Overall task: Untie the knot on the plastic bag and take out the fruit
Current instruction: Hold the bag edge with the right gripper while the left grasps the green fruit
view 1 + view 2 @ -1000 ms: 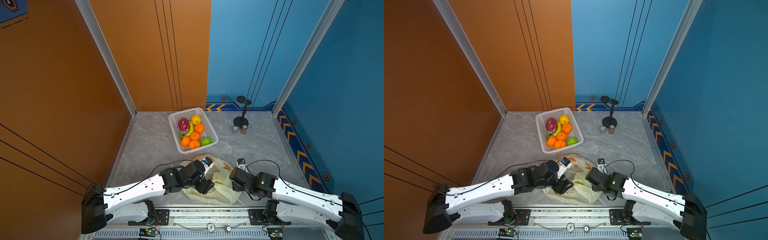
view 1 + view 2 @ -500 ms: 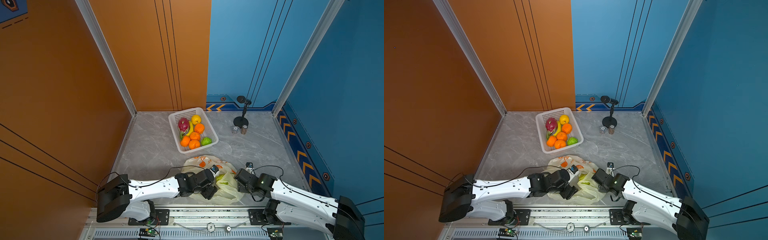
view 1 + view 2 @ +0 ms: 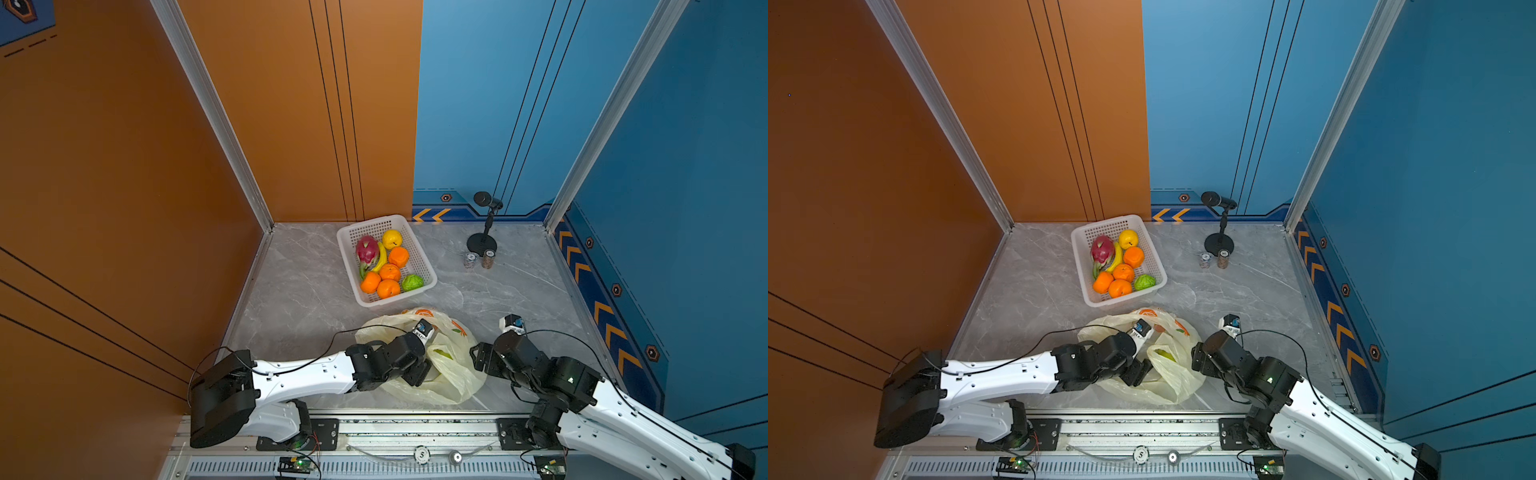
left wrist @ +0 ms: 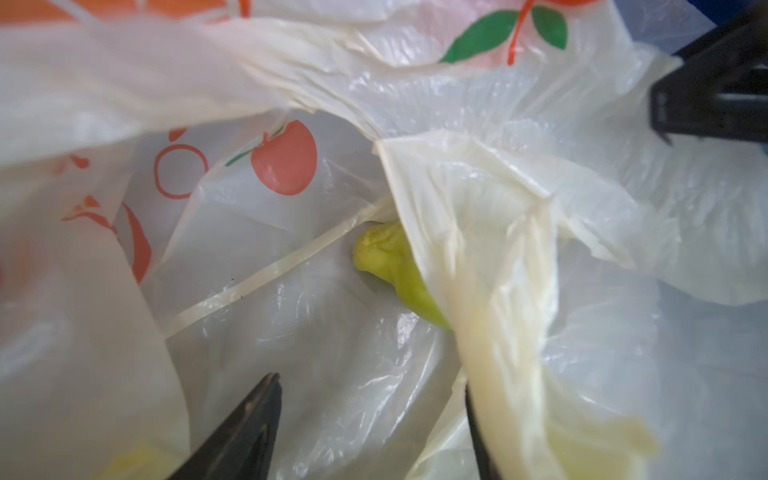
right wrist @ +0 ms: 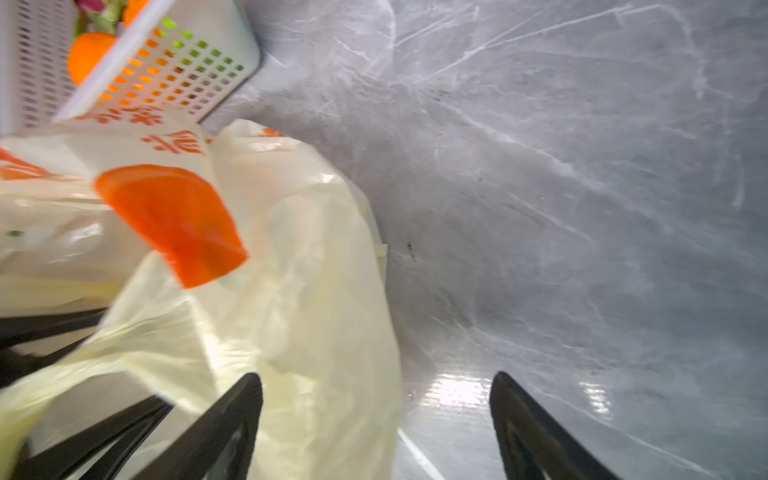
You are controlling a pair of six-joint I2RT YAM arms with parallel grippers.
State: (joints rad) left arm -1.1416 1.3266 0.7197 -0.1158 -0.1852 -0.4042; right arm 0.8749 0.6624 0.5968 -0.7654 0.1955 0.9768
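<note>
Grey marble tabletop (image 3: pixel 299 291), plastic bag (image 3: pixel 453 374) at front centre. Left gripper (image 4: pixel 370 386) is inside the bag's mouth, jaws apart, film draped over one finger, a yellow-green fruit (image 4: pixel 386 257) just ahead of it. Right gripper (image 5: pixel 376 382) sits at the bag's right side, jaws wide, gripping nothing.

Bright, even light is filling both top views, with soft shadows falling on the surface (image 3: pixel 299 291). In the right wrist view that surface is throwing back white glare and the plastic bag (image 5: pixel 291 311) is smearing with motion blur. In the left wrist view its near folds are going out of focus.
</note>
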